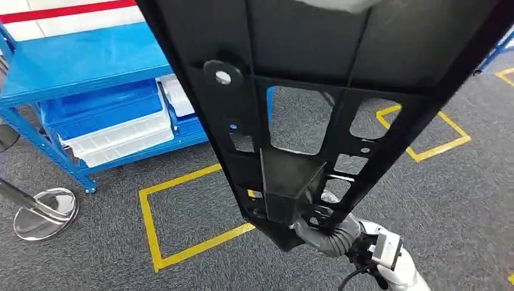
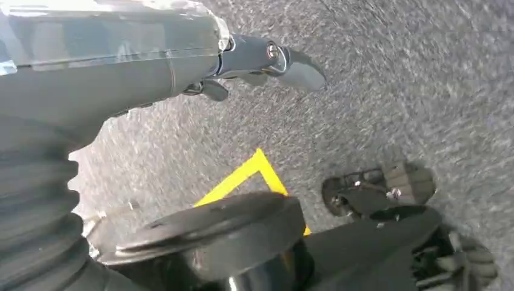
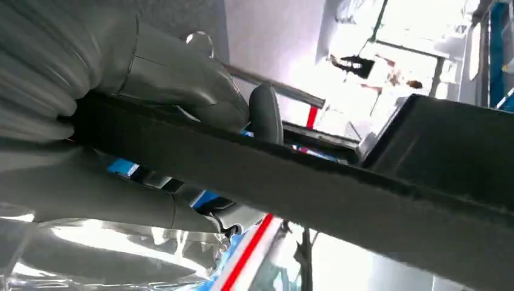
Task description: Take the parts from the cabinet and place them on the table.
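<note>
The robot's right hand is clamped on a long black part, a flat frame with cut-out windows and a round boss with a pale centre. In the head view the part is held up in the air close to the camera, over the grey carpet. Its long axis runs from the upper part of the picture down toward the right wrist, narrowing to where the hand grips its lower end. In the right wrist view the thumb lies over one face of the part and the grey fingers wrap the other, so the edge of the frame is squeezed between them.

The left hand hangs over the carpet with nothing in it, its fingers loosely apart.

Behind the part stands the blue cabinet, off to the left, with stacked blue and white trays on its lower shelf. Yellow tape squares mark the carpet, and a chrome stand base sits just beside the cabinet's front leg.
</note>
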Controlling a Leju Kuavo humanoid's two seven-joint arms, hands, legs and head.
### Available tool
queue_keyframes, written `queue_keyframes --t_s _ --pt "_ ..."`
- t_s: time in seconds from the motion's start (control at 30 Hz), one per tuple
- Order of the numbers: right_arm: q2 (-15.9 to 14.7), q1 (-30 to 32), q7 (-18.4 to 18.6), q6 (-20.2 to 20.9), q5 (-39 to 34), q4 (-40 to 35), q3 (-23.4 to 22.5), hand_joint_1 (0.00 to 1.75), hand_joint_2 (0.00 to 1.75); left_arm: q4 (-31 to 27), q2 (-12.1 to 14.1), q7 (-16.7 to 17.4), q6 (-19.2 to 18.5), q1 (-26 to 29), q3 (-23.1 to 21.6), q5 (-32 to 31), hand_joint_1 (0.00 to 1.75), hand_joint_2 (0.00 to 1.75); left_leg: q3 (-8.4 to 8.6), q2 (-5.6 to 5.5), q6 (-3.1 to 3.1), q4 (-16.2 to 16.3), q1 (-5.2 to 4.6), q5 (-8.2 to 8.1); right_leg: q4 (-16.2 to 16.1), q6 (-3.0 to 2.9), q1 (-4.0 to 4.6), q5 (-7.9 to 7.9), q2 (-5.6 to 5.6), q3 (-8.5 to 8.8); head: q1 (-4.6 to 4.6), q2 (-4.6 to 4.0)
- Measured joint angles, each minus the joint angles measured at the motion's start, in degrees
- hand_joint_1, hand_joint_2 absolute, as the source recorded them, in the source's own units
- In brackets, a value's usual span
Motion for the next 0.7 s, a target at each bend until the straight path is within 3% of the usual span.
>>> queue_keyframes --t_s 0.03,0.07,0.1,0.17,0.2,0.23,0.27,0.37,0.4,0.43,0.47,0.5,0.53,0.57,0.6,0.67,0.7 --pt "0.0 0.4 -0.1 0.1 0.0 0.0 -0.1 1.75 1.75 0.0 0.1 0.1 0.0 0.1 0.0 -0.2 0.0 1.75 -0.12 0.75 -0.04 0.0 0.02 0.02 3.7 0.35 -0.37 -1.08 -0.15 -1.62 0.0 0.0" --pt "0.0 0.8 -0.2 0.2 0.0 0.0 -0.2 1.75 1.75 0.0 0.2 0.2 0.1 0.1 0.0 -0.3 0.0 1.75 -0.13 1.38 -0.16 0.1 0.09 0.05 4.6 0.65 -0.74 -0.73 -0.28 -1.89 0.0 0.0" --pt "0.0 1.2 -0.5 0.3 0.0 -0.1 -0.4 1.75 1.75 0.0 0.3 0.3 0.2 0.1 -0.1 -0.4 0.0 1.75 -0.08 1.98 -0.37 0.1 0.17 0.01 2.8 0.91 -1.02 0.73 -0.47 -0.78 0.0 0.0" --pt "0.0 1.9 -1.2 0.5 0.0 -0.6 -0.7 1.75 1.75 0.0 0.5 0.3 0.2 0.2 -0.2 -0.4 0.0 1.75 0.22 3.13 -1.05 0.3 0.5 -0.39 -7.0 1.31 -1.43 5.54 -1.77 4.82 0.0 0.0" --pt "0.0 2.1 -1.6 0.7 0.0 -0.7 -0.9 1.75 1.75 0.0 0.7 0.3 0.2 0.2 -0.3 -0.4 0.0 1.75 0.42 3.58 -1.57 0.5 0.46 -0.69 -11.8 1.46 -1.45 6.64 -4.33 7.4 0.0 0.0" --pt "0.0 2.0 -2.0 1.0 0.0 -0.7 -0.9 1.75 1.75 0.0 1.0 0.3 0.4 0.2 -0.4 -0.3 0.0 1.75 0.29 4.0 -2.1 0.8 -0.08 -0.98 -12.8 1.13 -0.35 5.65 -6.25 7.73 0.0 0.0" --pt "0.0 2.1 -2.5 1.5 0.2 -0.8 -0.9 1.75 1.75 0.0 1.2 0.3 0.5 0.3 -0.5 0.0 0.0 1.75 0.32 4.44 -2.42 0.6 -0.16 -0.98 -12.5 -0.03 -0.52 5.68 -5.02 7.37 -0.02 0.0" --pt "0.0 2.5 -3.1 2.7 0.5 -0.6 -1.0 1.75 1.75 0.0 1.5 -0.1 0.7 0.2 -0.5 0.8 0.0 1.75 0.88 6.4 -3.47 0.6 0.03 -1.38 -12.4 -1.33 -0.32 5.65 -3.04 6.85 -0.02 0.0" --pt "0.0 2.5 -3.3 3.1 0.8 -0.5 -1.0 1.75 1.75 0.0 1.7 -0.2 0.8 0.2 -0.5 0.8 0.0 1.75 0.68 4.55 -3.85 1.5 0.38 -2.43 -12.6 -1.91 -0.46 5.78 -2.6 7.02 -0.02 0.0" --pt "0.0 2.1 -3.7 3.7 0.9 -0.4 -1.0 1.75 1.75 0.0 1.8 -0.7 0.9 0.2 -0.5 1.0 0.0 1.75 -0.68 2.02 -3.74 4.5 0.37 -4.44 -12.6 -2.26 -0.37 5.8 -1.98 6.97 -0.02 0.0" --pt "0.0 1.7 -3.9 4.2 1.1 -0.2 -0.9 1.75 1.75 0.0 1.9 -1.2 0.9 0.3 -0.4 1.4 0.0 1.75 -2.84 0.75 -3.6 9.0 0.36 -6.74 -12.6 -2.64 -0.22 5.84 -1.48 6.9 -0.02 0.0" --pt "-0.1 1.5 -3.9 4.8 1.4 0.3 -0.6 1.75 1.75 0.0 2.0 -1.7 1.0 0.1 -0.3 1.9 0.0 1.75 -5.43 0.08 -3.49 14.4 0.19 -9.0 -12.6 -2.89 -0.02 5.85 -0.89 6.85 -0.02 0.0" --pt "-0.1 1.2 -4.1 5.1 1.4 0.7 -0.3 1.75 1.75 0.0 2.1 -2.3 1.0 -0.1 -0.3 2.0 0.0 1.75 -7.52 -0.17 -3.35 18.6 0.03 -10.19 -12.6 -3.03 0.28 5.86 -0.21 6.86 -0.02 0.0" --pt "-0.1 0.8 -4.2 5.6 1.6 1.4 0.3 1.75 1.75 0.0 2.1 -3.2 1.0 -0.2 -0.3 2.0 0.0 1.75 -8.69 -0.25 -3.05 20.6 -0.14 -9.89 -12.6 -3.17 0.57 5.86 0.59 6.92 -0.02 0.0" --pt "-0.1 0.4 -4.4 5.7 1.8 1.8 0.7 1.75 1.75 0.0 2.2 -3.7 1.0 -0.3 -0.3 2.0 0.0 1.75 -8.31 -0.28 -2.59 19.2 -0.33 -8.11 -12.6 -3.24 0.86 5.84 1.49 7.07 -0.02 0.0" --pt "-0.1 -0.3 -4.7 5.8 2.0 2.3 1.3 1.75 1.75 0.0 2.2 -4.7 1.1 -0.3 -0.3 1.8 0.0 1.75 -5.06 -1.12 -1.25 10.5 -0.83 -2.36 -12.5 -3.25 1.38 5.84 3.12 7.45 -0.02 0.0" --pt "-0.1 -0.6 -4.8 5.8 2.0 2.5 1.6 1.75 1.75 0.0 2.3 -5.2 1.2 -0.2 -0.3 1.7 0.0 1.75 -3.24 -2.99 -0.33 5.6 -1.04 0.47 -12.5 -3.26 1.45 5.84 3.75 7.58 -0.02 0.0"
